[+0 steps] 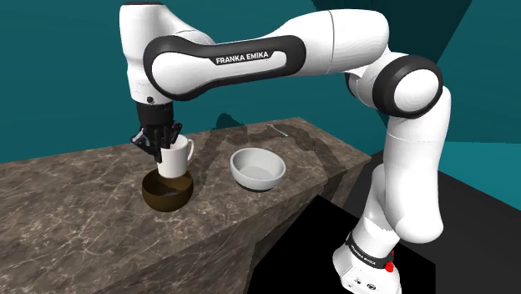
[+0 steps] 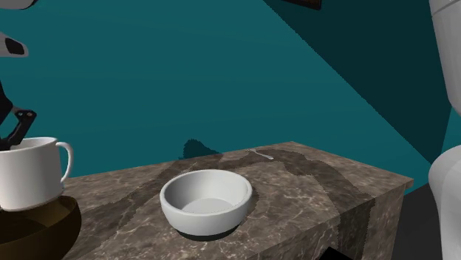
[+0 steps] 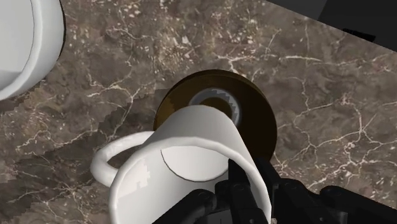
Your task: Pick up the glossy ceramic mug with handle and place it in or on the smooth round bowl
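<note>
The pincer is clamped on the rim wall of the white mug, which hangs just beneath it at the mouth of the dark brown bowl. Released off-centre, I judge the mug could topple onto the tabletop; the white bowl lies farther off.

White arm rises from black stand at frame's 4 o'clock, elbow at 2, forearm running across twd 10. Black gripper points down, fingers clamped on rim of white mug. Mug upright, handle twd 3 o'clock. Dark brown bowl directly at mug's 6. Mug base at bowl's mouth, contact can't tell. White bowl at mug's 3 o'clock, apart, on brown marbled counter. Teal wall behind.
</note>
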